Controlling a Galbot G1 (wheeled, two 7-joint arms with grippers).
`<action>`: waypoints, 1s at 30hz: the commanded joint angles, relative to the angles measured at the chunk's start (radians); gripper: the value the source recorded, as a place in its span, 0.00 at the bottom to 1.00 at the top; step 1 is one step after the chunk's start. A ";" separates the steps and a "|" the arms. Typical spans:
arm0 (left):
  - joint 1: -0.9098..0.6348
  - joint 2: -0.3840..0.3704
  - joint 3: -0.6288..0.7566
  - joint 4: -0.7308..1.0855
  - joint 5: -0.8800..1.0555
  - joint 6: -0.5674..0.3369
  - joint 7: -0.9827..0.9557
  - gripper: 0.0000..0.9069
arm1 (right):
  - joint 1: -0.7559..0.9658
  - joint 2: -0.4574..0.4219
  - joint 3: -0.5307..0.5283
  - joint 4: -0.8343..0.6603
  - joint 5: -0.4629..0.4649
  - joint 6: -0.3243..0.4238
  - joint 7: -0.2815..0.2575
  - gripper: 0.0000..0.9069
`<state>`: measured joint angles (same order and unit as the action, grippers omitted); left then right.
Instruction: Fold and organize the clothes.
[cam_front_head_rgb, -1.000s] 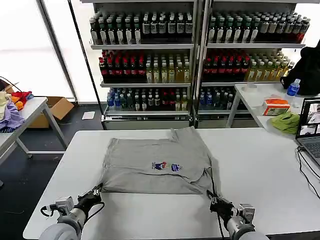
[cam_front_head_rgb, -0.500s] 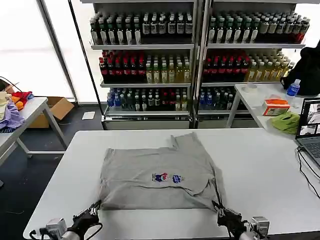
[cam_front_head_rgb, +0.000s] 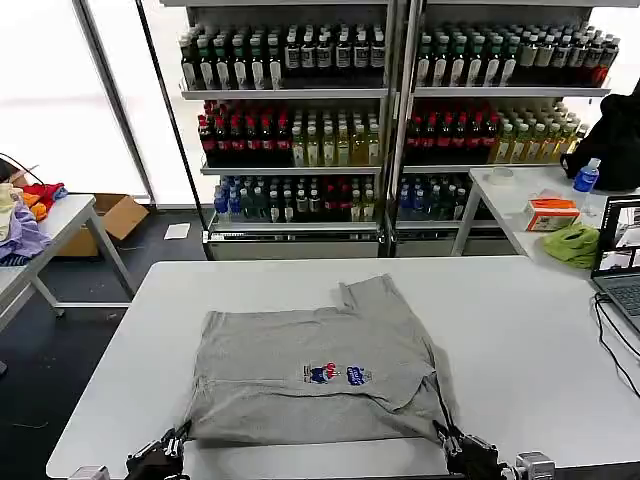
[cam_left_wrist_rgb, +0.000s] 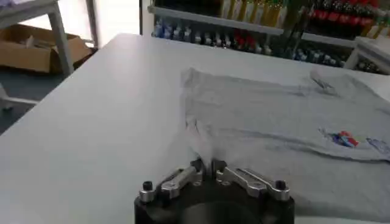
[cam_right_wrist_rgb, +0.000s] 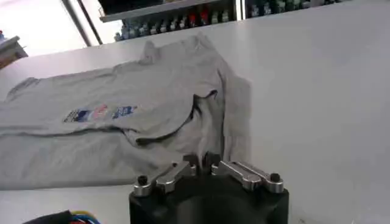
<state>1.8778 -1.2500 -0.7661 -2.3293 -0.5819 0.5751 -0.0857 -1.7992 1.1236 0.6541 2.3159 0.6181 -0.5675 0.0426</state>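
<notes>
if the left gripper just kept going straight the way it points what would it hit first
The grey shirt: the left gripper is pinched on its near edge and points across it, so probably more shirt fabric lying on the white table.

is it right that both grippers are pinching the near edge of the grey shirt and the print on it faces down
Not quite. The head view shows the print facing up on the grey shirt. The rest holds: the left gripper and right gripper are each shut on the shirt's near edge.

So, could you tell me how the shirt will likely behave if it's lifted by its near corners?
The shirt is probably floppy: it lies flat with soft creases. Likely light, thin cloth. Its folded layers may slip apart.
</notes>
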 joint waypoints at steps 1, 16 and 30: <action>0.026 0.051 -0.205 0.013 -0.097 0.003 0.051 1.00 | 0.066 -0.005 0.077 0.023 -0.003 -0.010 -0.060 1.00; -0.430 0.312 0.017 0.347 -0.212 0.002 0.164 1.00 | 0.894 -0.141 -0.183 -0.525 0.044 -0.014 -0.250 1.00; -0.855 0.377 0.364 0.695 -0.209 0.002 0.171 1.00 | 1.235 0.027 -0.387 -1.042 -0.065 -0.011 -0.301 1.00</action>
<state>1.3560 -0.9384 -0.6465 -1.9137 -0.7721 0.5768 0.0707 -0.8442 1.0830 0.3905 1.6014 0.6004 -0.5790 -0.2086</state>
